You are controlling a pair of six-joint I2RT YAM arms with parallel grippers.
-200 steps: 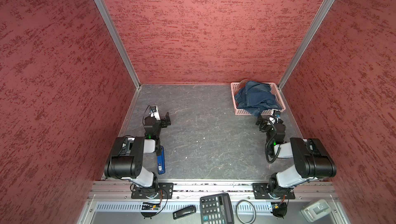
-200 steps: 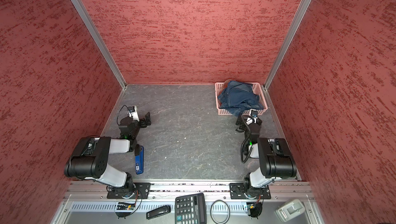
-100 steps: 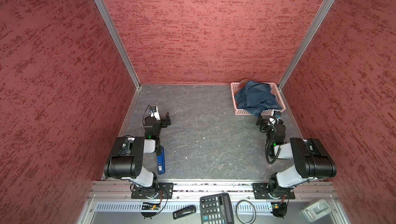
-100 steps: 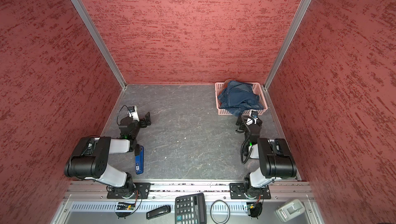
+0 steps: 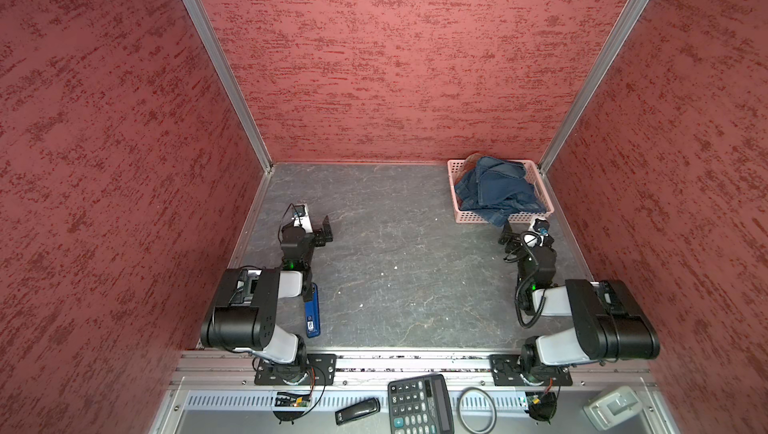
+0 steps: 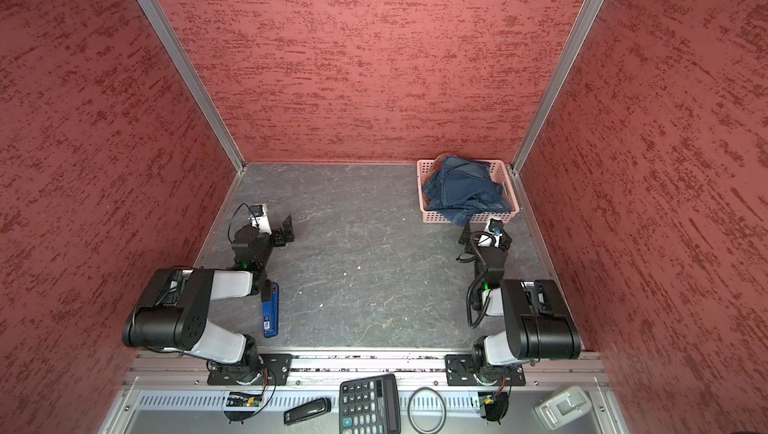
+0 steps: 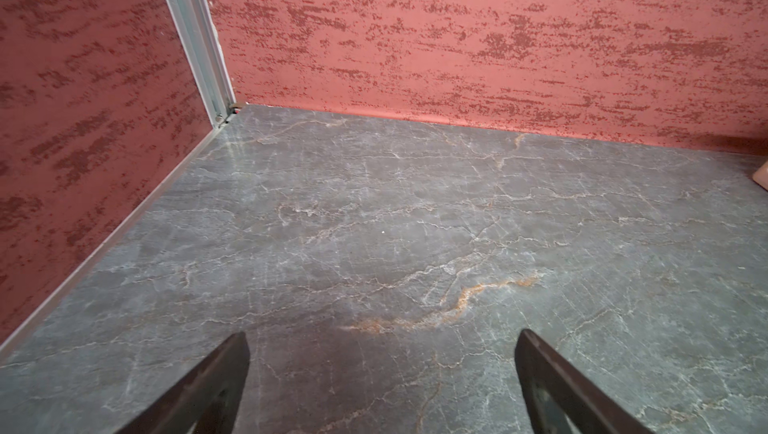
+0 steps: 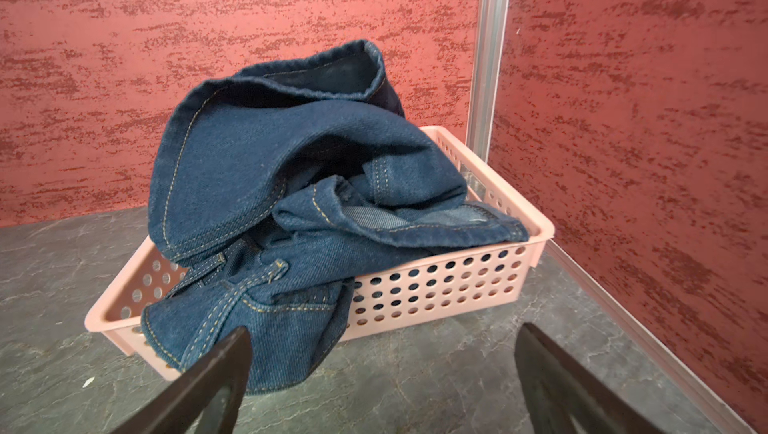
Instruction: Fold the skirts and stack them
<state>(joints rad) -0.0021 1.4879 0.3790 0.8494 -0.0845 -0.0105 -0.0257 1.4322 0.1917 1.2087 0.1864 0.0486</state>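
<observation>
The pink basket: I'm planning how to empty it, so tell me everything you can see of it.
The pink basket is a shallow rectangular tray of what looks like plastic, its walls perforated with round holes under a smooth rim. It sits flat on the grey table in the far right corner. Dark blue denim skirts are heaped in it, rising above the rim, one part spilling over the near wall.
</observation>
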